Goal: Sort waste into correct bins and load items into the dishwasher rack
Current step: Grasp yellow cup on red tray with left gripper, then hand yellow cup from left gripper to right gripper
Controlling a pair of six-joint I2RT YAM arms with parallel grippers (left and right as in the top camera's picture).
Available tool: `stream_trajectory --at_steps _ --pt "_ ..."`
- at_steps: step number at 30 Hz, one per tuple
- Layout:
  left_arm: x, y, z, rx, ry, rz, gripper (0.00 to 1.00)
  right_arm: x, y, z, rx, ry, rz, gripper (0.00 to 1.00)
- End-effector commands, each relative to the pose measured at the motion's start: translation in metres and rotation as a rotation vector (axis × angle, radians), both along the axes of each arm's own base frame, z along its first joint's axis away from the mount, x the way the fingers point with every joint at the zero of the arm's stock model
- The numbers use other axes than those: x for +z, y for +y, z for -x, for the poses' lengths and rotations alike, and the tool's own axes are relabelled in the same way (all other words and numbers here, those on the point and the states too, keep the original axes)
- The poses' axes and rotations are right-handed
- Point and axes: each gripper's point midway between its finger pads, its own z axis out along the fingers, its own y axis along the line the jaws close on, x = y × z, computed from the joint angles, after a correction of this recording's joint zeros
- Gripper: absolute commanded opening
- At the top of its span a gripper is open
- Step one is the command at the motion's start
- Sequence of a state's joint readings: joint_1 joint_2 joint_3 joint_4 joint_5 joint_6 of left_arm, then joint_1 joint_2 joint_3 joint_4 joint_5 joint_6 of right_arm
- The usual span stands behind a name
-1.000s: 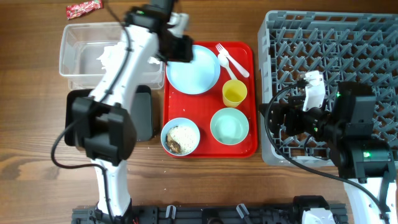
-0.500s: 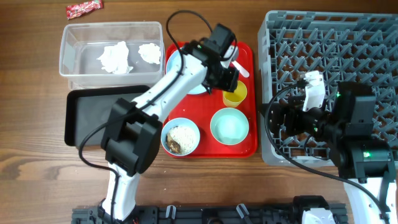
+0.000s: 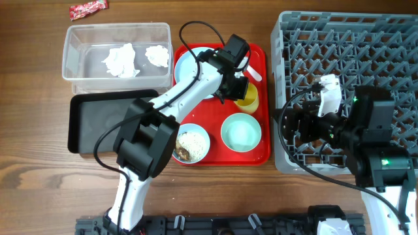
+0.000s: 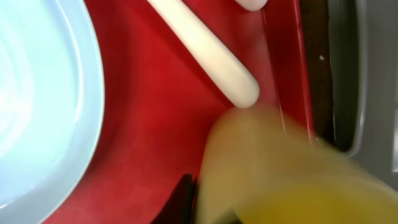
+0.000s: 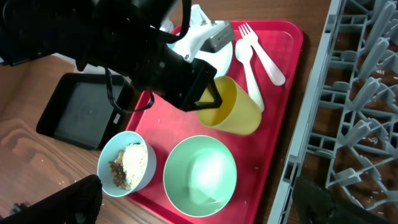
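Note:
The small yellow cup (image 3: 248,99) (image 5: 239,109) (image 4: 280,174) stands on the red tray (image 3: 261,153) beside the white fork and spoon. My left gripper (image 3: 236,88) (image 5: 208,99) is shut on the cup's near rim, one finger inside and one outside. A pale blue plate (image 3: 189,65) (image 4: 37,93) lies to its left. The pale blue bowl (image 3: 191,145) (image 5: 127,163) holds rice and brown scraps. A mint-green bowl (image 3: 241,132) (image 5: 200,174) is empty. My right gripper (image 3: 287,127) (image 5: 199,205) hangs open at the dishwasher rack's (image 3: 346,39) left edge.
The clear tub (image 3: 78,59) at the back left holds two crumpled tissues (image 3: 121,60). In front of it lies the black tray (image 3: 98,124) (image 5: 74,112). A red snack wrapper (image 3: 88,8) rests on the table behind the tub.
My left arm swung from over the clear tub across to the yellow cup, and its gripper shut on the cup's rim. The right arm stayed still.

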State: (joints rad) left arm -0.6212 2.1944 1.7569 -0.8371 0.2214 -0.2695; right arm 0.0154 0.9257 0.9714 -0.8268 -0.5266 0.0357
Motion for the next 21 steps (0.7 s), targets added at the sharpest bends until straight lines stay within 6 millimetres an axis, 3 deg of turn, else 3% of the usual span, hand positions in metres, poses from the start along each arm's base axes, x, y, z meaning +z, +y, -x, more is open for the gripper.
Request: stream_trajectory --at_steps 1,5,11,16,21 --pt "0.010 0.013 -0.007 0.031 0.019 0.029 0.04 0.006 0.000 -0.002 -0.020 -0.002 -0.011 1.00" --pt "0.049 0.019 -0.007 0.029 0.056 0.173 0.04 0.009 0.000 -0.005 -0.059 0.013 -0.053 1.00" --pt "0.118 0.039 0.007 -0.079 0.151 0.497 0.04 0.018 0.008 -0.009 -0.076 0.033 -0.154 1.00" --pt "0.165 0.056 0.018 -0.168 0.216 0.819 0.04 0.032 0.038 -0.017 0.101 0.015 -0.292 1.00" --pt "0.190 0.064 0.031 -0.221 0.237 0.978 0.04 0.058 0.072 -0.019 0.421 -0.077 -0.469 1.00"
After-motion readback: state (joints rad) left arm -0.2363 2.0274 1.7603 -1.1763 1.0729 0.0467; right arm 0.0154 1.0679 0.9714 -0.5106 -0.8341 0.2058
